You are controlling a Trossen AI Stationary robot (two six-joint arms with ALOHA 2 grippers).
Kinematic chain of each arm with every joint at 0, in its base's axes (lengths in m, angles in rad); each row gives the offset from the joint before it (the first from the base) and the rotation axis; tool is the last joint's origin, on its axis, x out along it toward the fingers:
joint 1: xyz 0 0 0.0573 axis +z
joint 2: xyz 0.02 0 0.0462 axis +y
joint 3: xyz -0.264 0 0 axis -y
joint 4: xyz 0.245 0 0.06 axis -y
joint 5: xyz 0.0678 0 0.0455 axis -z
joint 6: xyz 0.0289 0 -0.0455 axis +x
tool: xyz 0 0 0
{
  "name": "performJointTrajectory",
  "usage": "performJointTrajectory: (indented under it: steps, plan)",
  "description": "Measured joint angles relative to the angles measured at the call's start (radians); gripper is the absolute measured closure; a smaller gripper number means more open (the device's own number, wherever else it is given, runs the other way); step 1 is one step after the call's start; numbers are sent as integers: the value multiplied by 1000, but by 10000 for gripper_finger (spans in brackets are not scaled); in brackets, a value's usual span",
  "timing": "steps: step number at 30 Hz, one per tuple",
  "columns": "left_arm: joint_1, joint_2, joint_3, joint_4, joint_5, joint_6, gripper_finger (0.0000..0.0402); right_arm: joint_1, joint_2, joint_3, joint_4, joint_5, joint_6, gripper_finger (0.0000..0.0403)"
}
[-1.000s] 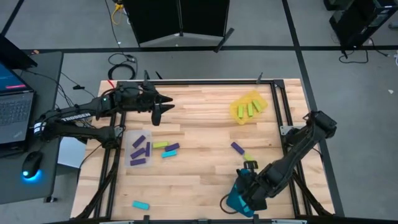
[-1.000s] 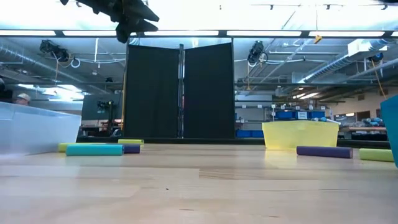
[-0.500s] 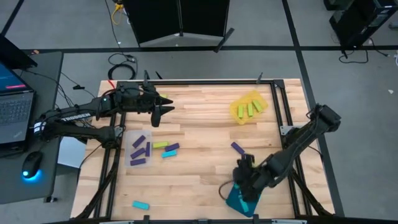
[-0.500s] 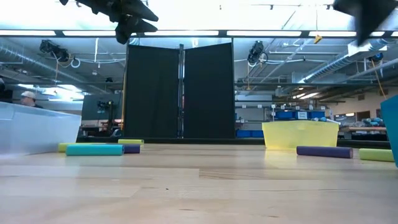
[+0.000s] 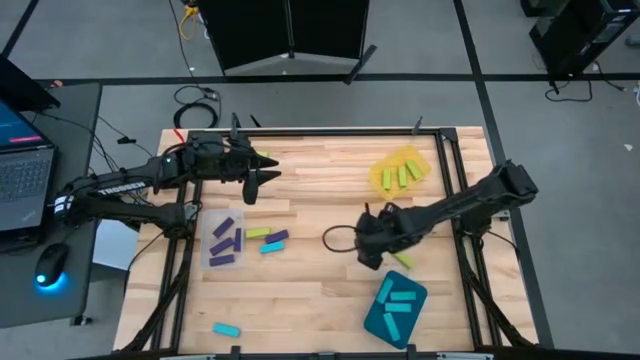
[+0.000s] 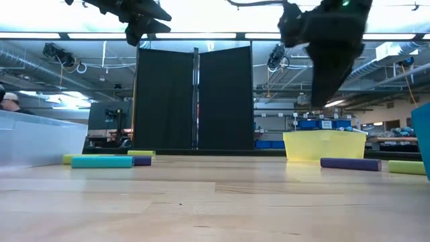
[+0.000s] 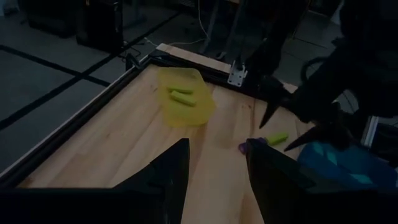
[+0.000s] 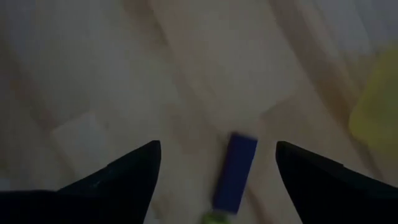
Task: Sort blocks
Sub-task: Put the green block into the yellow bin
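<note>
The right gripper (image 5: 368,247), fingers spread and empty, hangs over a purple block (image 8: 236,171) between the yellow tray (image 5: 400,172) and the teal tray (image 5: 395,308). The green block (image 5: 402,260) beside it risks being knocked or pinched along. Half a second ago this gripper was at the teal tray. The left gripper (image 5: 262,170) waits open, unchanged.

Laptop (image 5: 20,160) and mouse (image 5: 52,265) beside table (image 5: 320,290).

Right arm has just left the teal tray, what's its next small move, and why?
Probably lower the open right gripper onto the purple block lying loose on the table between its fingers. The gripper holds nothing, and the left gripper waits far off.
</note>
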Motion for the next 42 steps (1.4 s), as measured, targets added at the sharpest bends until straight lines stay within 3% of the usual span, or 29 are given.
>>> performJointTrajectory:
  steps: [2,8,15,23,29,34,42]
  plan:
    - [0,0,0,-12,-9,5,237,-15,1,-3,35,30,-26,80]
    - [66,60,0,-193,-233,-54,238,-29,-38,-3,172,98,-125,87]
    - [252,301,63,-346,-203,93,237,-49,-103,-3,236,101,-200,89]
    - [392,671,350,-635,-195,396,214,-40,-130,-3,244,106,-211,94]
    - [414,898,529,-779,-274,608,173,-17,-126,-3,245,106,-233,96]
    - [440,1017,600,-800,-312,682,143,2,-126,-3,248,108,-235,96]
    - [505,1099,604,-797,-317,718,138,29,-126,-3,247,130,-260,103]
